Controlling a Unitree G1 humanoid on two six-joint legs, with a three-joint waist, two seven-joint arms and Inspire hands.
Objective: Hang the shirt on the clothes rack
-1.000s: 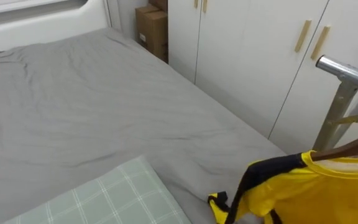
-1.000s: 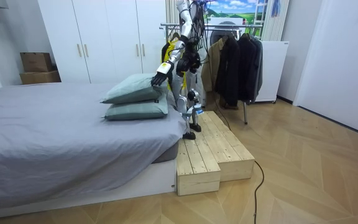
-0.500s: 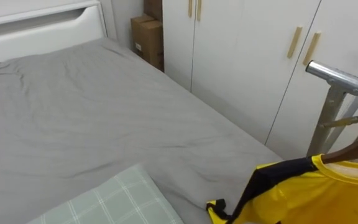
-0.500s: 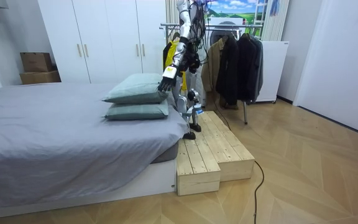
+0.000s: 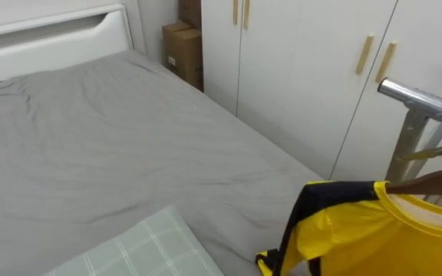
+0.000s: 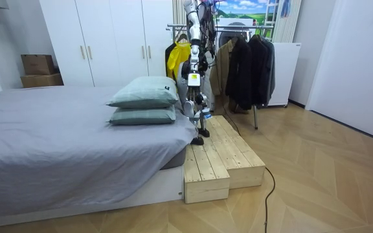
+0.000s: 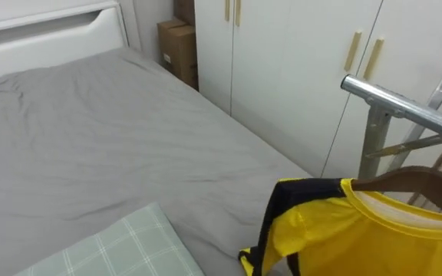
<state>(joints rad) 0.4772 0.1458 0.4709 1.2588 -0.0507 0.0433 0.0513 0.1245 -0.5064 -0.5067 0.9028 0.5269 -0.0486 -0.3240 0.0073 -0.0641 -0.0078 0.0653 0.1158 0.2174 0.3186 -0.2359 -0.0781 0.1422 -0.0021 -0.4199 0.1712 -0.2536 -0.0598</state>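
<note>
A yellow shirt [image 7: 344, 230] on a wooden hanger [image 7: 413, 178] sits just near of the metal rack rail [image 7: 397, 103], right of the bed [image 7: 90, 138]. The left hand [image 6: 193, 81] hangs low; whether either hand is open or closed cannot be told.

In the room view the robot is seen standing upright, legs straight and torso unbent. The left arm [image 6: 191, 45] is held down along the body, the elbow nearly straight, nothing reached for. The left hand [image 6: 193, 80] is hung at about hip level, close against the side, its back turned outward toward the room camera.
</note>
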